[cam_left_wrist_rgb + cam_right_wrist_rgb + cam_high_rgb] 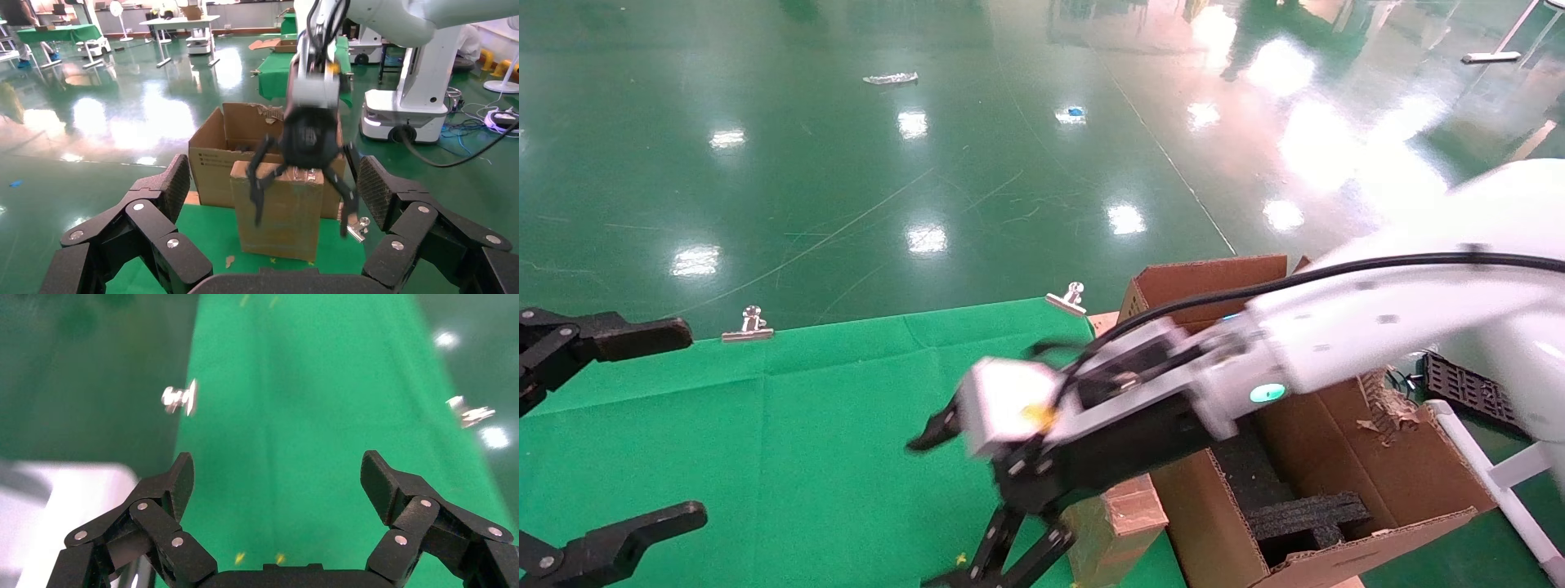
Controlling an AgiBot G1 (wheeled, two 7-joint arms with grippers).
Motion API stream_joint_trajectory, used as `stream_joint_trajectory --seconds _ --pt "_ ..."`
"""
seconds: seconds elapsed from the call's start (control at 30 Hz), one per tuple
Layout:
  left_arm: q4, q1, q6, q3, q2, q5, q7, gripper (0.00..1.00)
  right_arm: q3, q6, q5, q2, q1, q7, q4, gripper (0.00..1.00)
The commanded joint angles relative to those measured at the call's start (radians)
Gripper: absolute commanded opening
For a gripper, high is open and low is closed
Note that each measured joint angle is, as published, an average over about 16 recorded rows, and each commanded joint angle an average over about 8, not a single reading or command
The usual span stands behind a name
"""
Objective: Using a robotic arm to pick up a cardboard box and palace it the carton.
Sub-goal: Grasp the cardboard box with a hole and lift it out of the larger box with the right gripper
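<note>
The cardboard box (278,208) is standing upright on the green-clothed surface (789,425), at about 5 o'clock in the head view, its far side just beside the carton (1336,457); whether the two are touching cannot be told. Glossy tape is showing on its top edge. The right claw (304,199) of the white robotic arm (1377,327) is hanging beside the box with its black fingers (257,187) spread wide, gripping nothing; one finger is reaching down in front of the box face. The carton is sitting at 4 o'clock off the surface's edge, flaps raised, one torn, with black foam inserts (1303,514) lying inside. The left claw (609,441) is waiting at 9 o'clock above the cloth, also spread and released. Metal binder clips (749,325) are pinning the cloth along the far edge. Beyond, a glossy green floor (887,163) is mirroring ceiling lights, and other tables and a white robot base (407,116) are standing in the room.
</note>
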Motion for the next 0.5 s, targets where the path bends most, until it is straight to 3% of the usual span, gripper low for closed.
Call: stream_joint_trajectory --seconds 0.03,0.5 --pt "0.0 0.0 0.0 0.0 0.0 0.0 0.0 1.0 -0.062 -0.01 -0.051 -0.038 0.049 0.033 -0.001 1.0" --pt "0.0 0.0 -0.001 0.001 -0.001 -0.001 0.001 1.0 -0.398 -0.016 -0.244 -0.089 0.323 0.186 -0.003 1.0"
